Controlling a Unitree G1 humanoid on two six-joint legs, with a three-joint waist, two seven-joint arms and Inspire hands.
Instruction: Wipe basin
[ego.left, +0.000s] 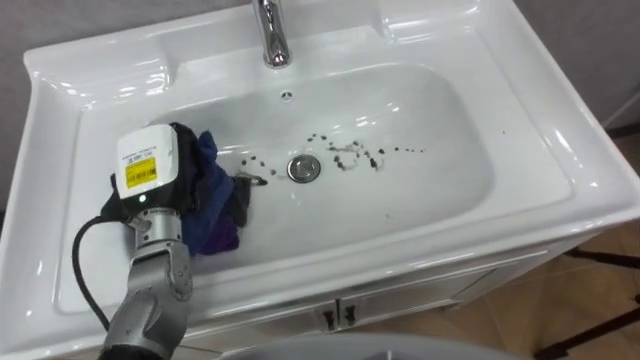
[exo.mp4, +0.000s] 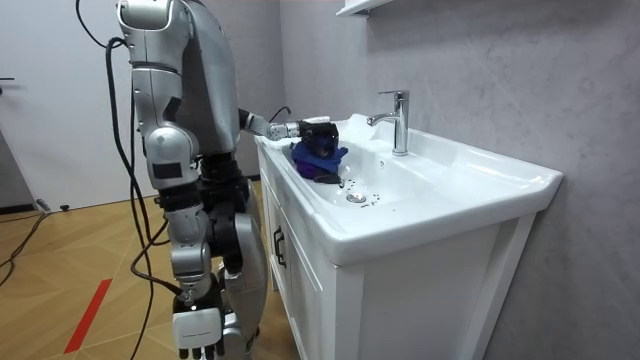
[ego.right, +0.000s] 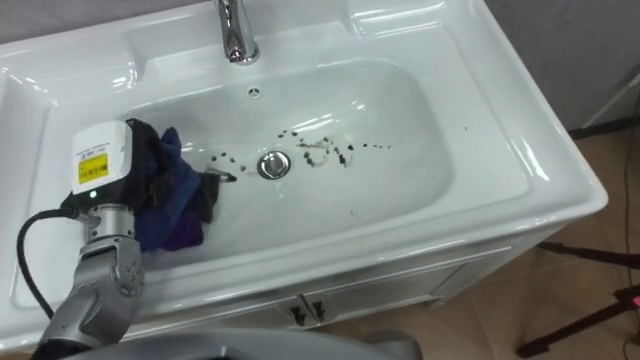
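Left hand on cloth in basin

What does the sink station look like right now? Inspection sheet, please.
surface: white basin, dark specks strewn either side of the drain.
job's things: blue cloth on the bowl's left slope, left of the drain.
clutter: nothing seen.
hands: left hand on the cloth; right hand hangs open at the robot's side.
cables: nothing seen beyond the robot's own.
surroundings: faucet, white cabinet, wood floor, grey wall.
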